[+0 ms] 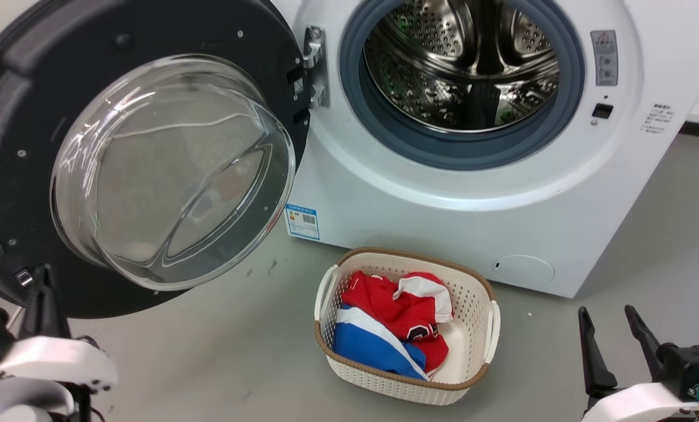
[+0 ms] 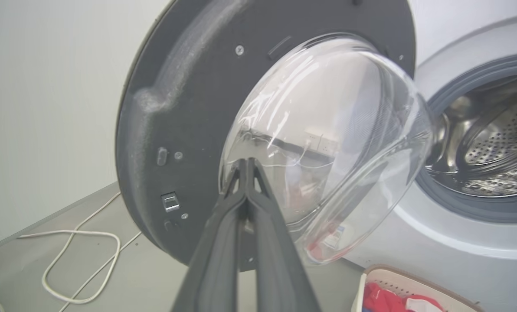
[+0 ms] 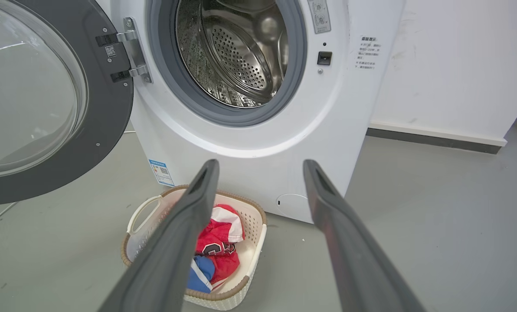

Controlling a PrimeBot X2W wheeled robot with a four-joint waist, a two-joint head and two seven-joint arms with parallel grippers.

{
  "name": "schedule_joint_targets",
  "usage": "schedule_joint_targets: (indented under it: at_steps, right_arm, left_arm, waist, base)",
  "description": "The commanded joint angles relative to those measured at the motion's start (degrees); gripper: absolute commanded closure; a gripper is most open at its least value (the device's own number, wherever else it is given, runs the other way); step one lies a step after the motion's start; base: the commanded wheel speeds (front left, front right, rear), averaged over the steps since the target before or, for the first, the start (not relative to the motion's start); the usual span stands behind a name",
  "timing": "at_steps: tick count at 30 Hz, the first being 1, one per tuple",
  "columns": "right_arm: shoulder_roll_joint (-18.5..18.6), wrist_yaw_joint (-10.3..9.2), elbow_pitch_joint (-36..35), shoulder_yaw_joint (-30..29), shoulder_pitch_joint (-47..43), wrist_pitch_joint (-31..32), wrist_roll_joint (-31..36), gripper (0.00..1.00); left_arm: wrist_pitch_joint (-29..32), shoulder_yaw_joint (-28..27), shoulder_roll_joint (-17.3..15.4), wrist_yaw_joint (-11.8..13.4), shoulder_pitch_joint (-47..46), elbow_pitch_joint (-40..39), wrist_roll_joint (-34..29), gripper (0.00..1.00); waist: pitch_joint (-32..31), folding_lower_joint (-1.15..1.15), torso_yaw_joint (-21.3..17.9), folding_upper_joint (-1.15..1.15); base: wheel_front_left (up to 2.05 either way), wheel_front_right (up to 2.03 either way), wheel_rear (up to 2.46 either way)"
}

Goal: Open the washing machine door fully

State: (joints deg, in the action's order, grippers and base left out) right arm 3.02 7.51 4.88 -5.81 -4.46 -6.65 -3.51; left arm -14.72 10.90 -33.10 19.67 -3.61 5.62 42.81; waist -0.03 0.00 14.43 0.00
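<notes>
Washing machine door (image 1: 9, 176), standing wide on the hinge (image 1: 315, 67) at the left front edge of the washing machine (image 1: 443, 223), looks stiff, heavy and slick-glassed, so the clenched left gripper (image 2: 246, 162) should press its black rim (image 2: 154, 108), while the right gripper (image 3: 260, 164) hangs released.

Floor (image 1: 220, 363): smooth grey, lightly scuffed, under and all round the cream laundry basket (image 1: 472, 299). Wall (image 3: 458, 65): white, faintly marked, behind and right of the basket, with a dark skirting strip (image 3: 432, 139) at its foot. Loose white cable (image 2: 67, 232): on the floor, well left of the basket. Light: even, soft.
</notes>
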Motion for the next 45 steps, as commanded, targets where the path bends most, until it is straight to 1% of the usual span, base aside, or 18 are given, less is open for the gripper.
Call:
schedule_joint_targets:
  at_steps: [1, 7, 9, 12, 16, 17, 18, 19, 20, 21, 22, 30, 31, 32, 35, 45]
  right_arm:
    - [-0.2, -0.04, 0.3, 0.2, -0.4, -0.4, -0.3, 0.0]
    - [-0.2, -0.03, 0.7, 1.0, -1.2, -0.7, -1.0, 0.0]
    - [-0.2, -0.03, 0.7, 1.3, -1.2, -0.6, -0.9, 0.0]
    - [-0.2, -0.04, 0.4, 1.4, -1.2, -0.5, -0.7, 0.0]
    - [-0.2, -0.04, 0.1, 2.0, -0.6, -0.2, -0.4, 0.0]
    - [-0.1, -0.03, 0.2, 2.0, -0.4, -0.1, -0.4, 0.0]
    - [-0.2, -0.04, 0.1, 2.1, -0.3, 0.0, -0.3, 0.0]
    - [-0.2, -0.03, 0.0, 2.2, -0.3, 0.1, -0.1, 0.0]
    - [-0.2, -0.03, 0.0, 2.2, -0.2, 0.1, 0.0, 0.0]
    - [-0.2, -0.04, 0.1, 2.3, -0.2, 0.2, 0.1, 0.0]
    - [-0.2, -0.04, 0.0, 2.2, -0.2, 0.2, 0.1, 0.0]
    - [-0.2, -0.03, -0.5, 2.5, -0.1, 0.6, 1.0, 0.0]
    - [-0.2, -0.03, -0.5, 2.5, -0.1, 0.6, 1.0, 0.0]
    - [-0.2, -0.04, -0.7, 2.5, -0.3, 0.8, 1.3, 0.0]
    - [-0.2, -0.04, -1.1, 2.5, -0.6, 0.9, 1.3, 0.0]
    - [-0.2, -0.04, -1.6, 2.6, -0.8, 0.8, 0.6, 0.0]
  left_arm:
    - [0.2, 0.5, 0.2, 0.5, 1.2, -1.3, -0.7, 1.0]
    - [0.8, 4.6, 1.2, 2.4, 4.9, -8.9, -3.5, 1.0]
    - [1.0, 6.4, 1.8, 2.1, 5.4, -10.5, -4.4, 1.0]
    - [1.5, 10.4, 2.7, 0.7, 4.0, -11.1, -6.4, 1.0]
    - [1.3, 14.1, 5.0, -1.0, 2.2, -8.5, -7.9, 1.0]
    - [1.1, 14.7, 5.8, -1.6, 1.6, -7.6, -7.9, 0.95]
    - [0.9, 15.4, 6.3, -2.2, 1.0, -6.6, -8.1, 0.72]
    - [0.8, 15.7, 7.0, -2.8, 0.5, -5.5, -8.1, 0.59]
    - [0.7, 16.0, 7.5, -3.3, 0.0, -4.4, -8.0, 0.42]
    - [0.5, 16.1, 8.0, -3.6, -0.3, -3.4, -7.9, 0.16]
    - [0.4, 16.3, 8.4, -4.0, -0.7, -2.4, -7.9, 0.0]
    - [-0.2, 16.2, 10.5, -5.6, -2.5, 3.6, -8.5, 0.0]
    - [-0.2, 16.2, 10.5, -5.6, -2.5, 3.6, -8.5, 0.0]
    - [-0.3, 15.8, 11.1, -6.0, -2.6, 4.8, -8.5, 0.0]
    - [-0.4, 14.9, 11.5, -6.5, -2.9, 6.2, -8.6, 0.0]
    - [-0.6, 12.0, 12.8, -7.1, -2.6, 8.6, -9.7, 0.0]
  waist:
    - [-0.8, 0.0, -0.2, 0.0]
    - [-2.3, 0.0, -1.7, 0.0]
    - [-2.6, 0.0, -2.5, 0.0]
    - [-2.8, 0.0, -3.8, 0.0]
    - [-3.0, 0.0, -6.4, 0.0]
    - [-3.1, 0.0, -7.1, 0.0]
    - [-3.2, 0.0, -7.8, 0.0]
    - [-3.2, 0.0, -8.5, 0.0]
    - [-3.2, 0.0, -9.2, 0.0]
    - [-3.3, 0.0, -10.0, 0.0]
    - [-3.3, 0.0, -10.7, 0.0]
    - [-3.2, 0.0, -15.6, 0.0]
    - [-3.2, 0.0, -15.6, 0.0]
    - [-3.2, 0.0, -16.5, 0.0]
    - [-3.1, 0.0, -17.6, 0.0]
    - [-3.4, 0.0, -18.1, 0.0]
  base:
    - [0.0, 0.0, 0.0]
    - [0.0, 0.0, 0.0]
    - [0.0, 0.0, 0.0]
    - [0.0, 0.0, 0.0]
    - [0.0, 0.0, 0.0]
    - [0.0, 0.0, 0.0]
    - [0.0, 0.0, 0.0]
    - [0.0, 0.0, 0.0]
    - [0.0, 0.0, 0.0]
    - [0.0, 0.0, 0.0]
    - [0.0, 0.0, 0.0]
    - [0.0, 0.0, 0.0]
    - [0.0, 0.0, 0.0]
    - [0.0, 0.0, 0.0]
    - [0.0, 0.0, 0.0]
    - [0.0, 0.0, 0.0]
